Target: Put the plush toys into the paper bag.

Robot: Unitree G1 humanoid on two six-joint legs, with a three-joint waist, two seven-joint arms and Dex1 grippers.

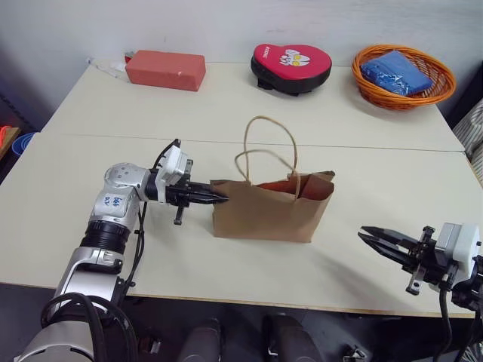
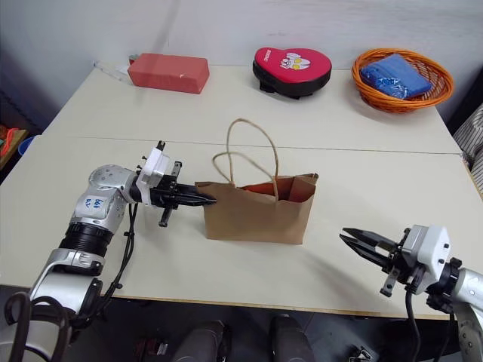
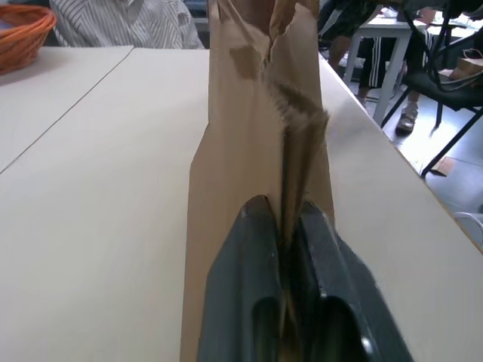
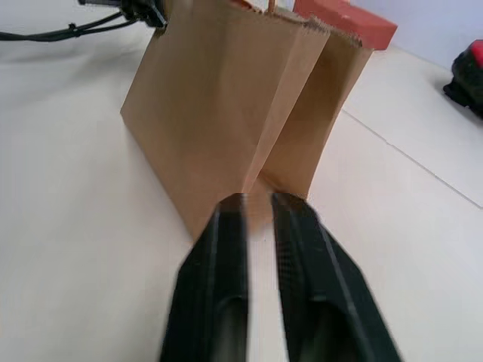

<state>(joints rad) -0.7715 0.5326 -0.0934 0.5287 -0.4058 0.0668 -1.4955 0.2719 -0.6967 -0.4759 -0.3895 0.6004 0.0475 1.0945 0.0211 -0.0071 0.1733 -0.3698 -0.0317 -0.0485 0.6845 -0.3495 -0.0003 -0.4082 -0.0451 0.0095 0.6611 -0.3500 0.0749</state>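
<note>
On the table [image 1: 90,249], near its front edge, we have the paper bag [image 1: 264,215] standing upright with its twine handles [image 1: 266,147] looped above the mouth. Our left gripper [image 1: 215,197] has its jaws pinched on the bag's side fold, and the left wrist view shows the paper creased between the two black fingers [image 3: 245,302]. Our right gripper [image 1: 377,240] hangs well above the table on the bag's other side, well apart from it, jaws slightly parted and holding nothing; the right wrist view looks at the bag's end fold across bare table. Inside the mouth we see a patch of red-orange [image 1: 278,185], which we take to be at least one plush toy already in; we cannot tell whether both are there. No toy lies loose on the table around the bag. At the far edge sit a red brick-shaped block [image 1: 166,69], a red heart-shaped pad [image 1: 291,64] and an orange wicker basket [image 1: 370,83] holding a blue bundle [image 1: 395,72]; none of these belong in the bag. We judge the task nearly or fully done, with only letting go of the bag left.
</note>
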